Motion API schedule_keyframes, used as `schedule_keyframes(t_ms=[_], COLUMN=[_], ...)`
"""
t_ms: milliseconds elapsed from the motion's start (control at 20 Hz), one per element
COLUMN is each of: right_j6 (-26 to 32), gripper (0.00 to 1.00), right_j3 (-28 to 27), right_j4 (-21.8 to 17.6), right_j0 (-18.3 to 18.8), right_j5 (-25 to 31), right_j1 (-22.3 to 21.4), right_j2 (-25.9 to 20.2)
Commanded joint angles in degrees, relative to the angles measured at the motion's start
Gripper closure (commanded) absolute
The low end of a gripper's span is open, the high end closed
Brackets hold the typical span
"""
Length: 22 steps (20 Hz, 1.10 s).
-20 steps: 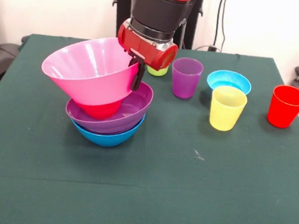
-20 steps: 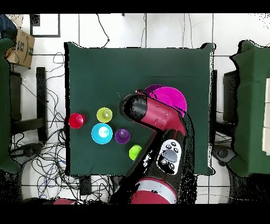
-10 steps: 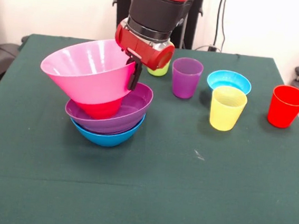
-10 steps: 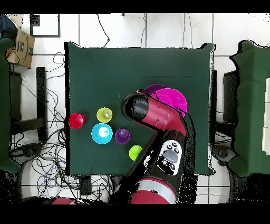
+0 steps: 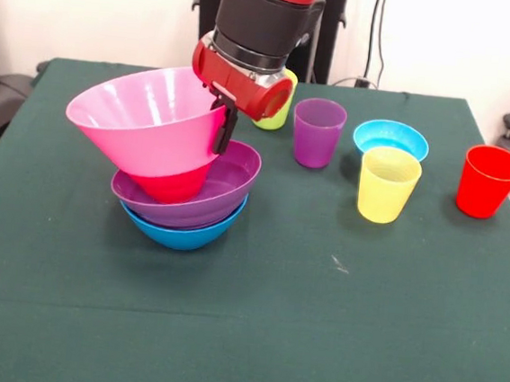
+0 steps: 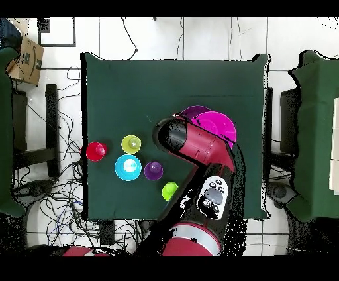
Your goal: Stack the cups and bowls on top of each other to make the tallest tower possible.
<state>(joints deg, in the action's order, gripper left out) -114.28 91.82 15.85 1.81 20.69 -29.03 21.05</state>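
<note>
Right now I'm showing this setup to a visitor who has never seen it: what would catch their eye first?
Most likely the big pink bowl, tilted on the pile of purple bowl and blue bowl at the table's left in the front view, with the gripper at its rim. Next, the loose row to the right: purple cup, light blue bowl, yellow cup, red cup.

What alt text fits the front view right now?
The pincer grips the rim of a tilted pink bowl atop a red bowl, purple bowl and blue bowl. Four cups and a light blue bowl stand to the right.
</note>
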Motion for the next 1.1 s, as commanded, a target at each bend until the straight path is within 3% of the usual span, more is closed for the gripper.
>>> schedule_keyframes(t_ms=[50, 900, 950, 1100], right_j6=[-11.6, -11.6, -11.5, -11.3], gripper=[1.0, 1.0, 0.0, 0.0], right_j3=[2.4, 2.7, 2.8, 2.8], right_j4=[1.6, 2.4, 2.5, 2.5], right_j0=[-0.6, -0.6, -0.5, -0.3], right_j5=[-4.3, -2.4, -2.4, -2.4], right_j1=[4.6, 4.7, 4.6, 4.5], right_j2=[-6.3, -6.7, -6.8, -7.0])
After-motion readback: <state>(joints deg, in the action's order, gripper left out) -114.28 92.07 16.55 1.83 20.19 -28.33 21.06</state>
